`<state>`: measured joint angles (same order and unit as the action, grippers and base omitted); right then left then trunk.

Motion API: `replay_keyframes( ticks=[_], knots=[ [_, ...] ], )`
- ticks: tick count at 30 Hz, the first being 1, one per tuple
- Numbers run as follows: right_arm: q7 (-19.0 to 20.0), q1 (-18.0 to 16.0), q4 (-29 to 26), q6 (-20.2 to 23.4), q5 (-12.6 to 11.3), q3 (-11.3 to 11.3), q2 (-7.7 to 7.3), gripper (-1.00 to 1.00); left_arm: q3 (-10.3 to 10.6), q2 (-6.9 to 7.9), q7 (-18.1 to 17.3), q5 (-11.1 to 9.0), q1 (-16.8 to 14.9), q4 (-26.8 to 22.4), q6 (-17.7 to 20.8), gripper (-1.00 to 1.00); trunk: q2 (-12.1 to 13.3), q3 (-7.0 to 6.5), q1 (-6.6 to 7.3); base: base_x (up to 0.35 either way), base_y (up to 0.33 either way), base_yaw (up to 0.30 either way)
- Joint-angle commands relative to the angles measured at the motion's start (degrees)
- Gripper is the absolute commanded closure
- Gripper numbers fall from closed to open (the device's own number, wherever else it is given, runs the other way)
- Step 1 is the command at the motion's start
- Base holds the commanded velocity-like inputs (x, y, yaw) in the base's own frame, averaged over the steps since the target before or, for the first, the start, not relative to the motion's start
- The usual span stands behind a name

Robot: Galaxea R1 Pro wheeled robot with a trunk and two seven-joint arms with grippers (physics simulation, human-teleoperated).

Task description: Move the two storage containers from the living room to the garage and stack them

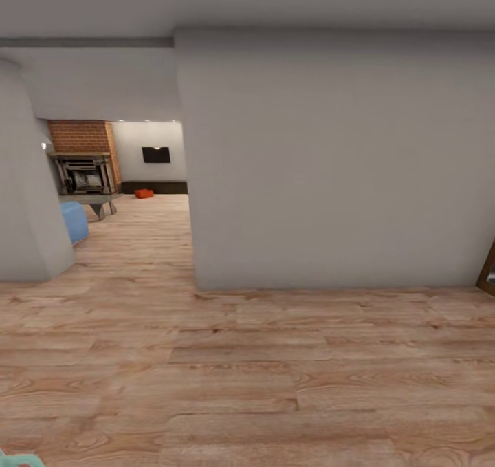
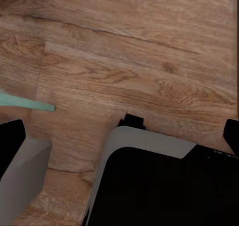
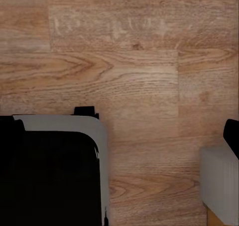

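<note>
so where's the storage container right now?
In the head view, one storage container sits on the wood plank floor far down the opening at left, by the dark baseboard, just right of the brick fireplace.

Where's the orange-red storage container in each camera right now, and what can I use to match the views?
Head view: one storage container sits far off on the wood plank floor, through the opening left of the grey wall, near the fireplace.
Left wrist view: not in it.
Right wrist view: not in it.
Shared landmark: the wood plank floor.
</note>
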<state>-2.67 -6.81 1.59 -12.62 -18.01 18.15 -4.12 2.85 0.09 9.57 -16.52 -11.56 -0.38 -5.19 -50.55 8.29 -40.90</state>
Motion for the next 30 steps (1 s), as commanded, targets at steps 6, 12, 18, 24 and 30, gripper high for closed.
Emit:
replay_keyframes(
  ticks=[6,12,18,24,30],
  knots=[
    [0.0,-0.1,0.2,-0.3,-0.4,0.4,0.13,-1.0,0.3,-0.01,0.1,-0.3,0.0,0.0,-0.2,-1.0,0.0,0.08,-0.04,0.322,0.0,0.0],
    [0.0,-0.1,0.2,-0.3,-0.4,0.4,0.18,-1.0,0.3,-0.01,0.1,-0.3,0.0,0.0,-0.2,-1.0,0.0,0.08,-0.04,0.322,0.0,0.0],
    [0.3,-0.1,0.2,-0.2,-0.4,0.3,0.15,-1.0,0.3,-0.01,0.1,-0.3,0.0,0.0,-0.2,-1.0,0.0,0.08,-0.04,0.322,0.0,0.0],
    [0.3,-0.1,0.2,-0.2,-0.5,0.1,0.27,-1.0,0.3,-0.02,0.1,-0.3,0.0,0.0,-0.2,-1.0,0.0,0.08,-0.04,0.322,0.0,0.0],
    [0.3,-0.1,0.2,-0.2,-0.9,0.0,0.14,-1.0,0.3,-0.01,0.1,-0.4,0.0,0.0,-0.2,-1.0,0.0,0.08,-0.04,0.322,0.0,0.036]
  ],
)
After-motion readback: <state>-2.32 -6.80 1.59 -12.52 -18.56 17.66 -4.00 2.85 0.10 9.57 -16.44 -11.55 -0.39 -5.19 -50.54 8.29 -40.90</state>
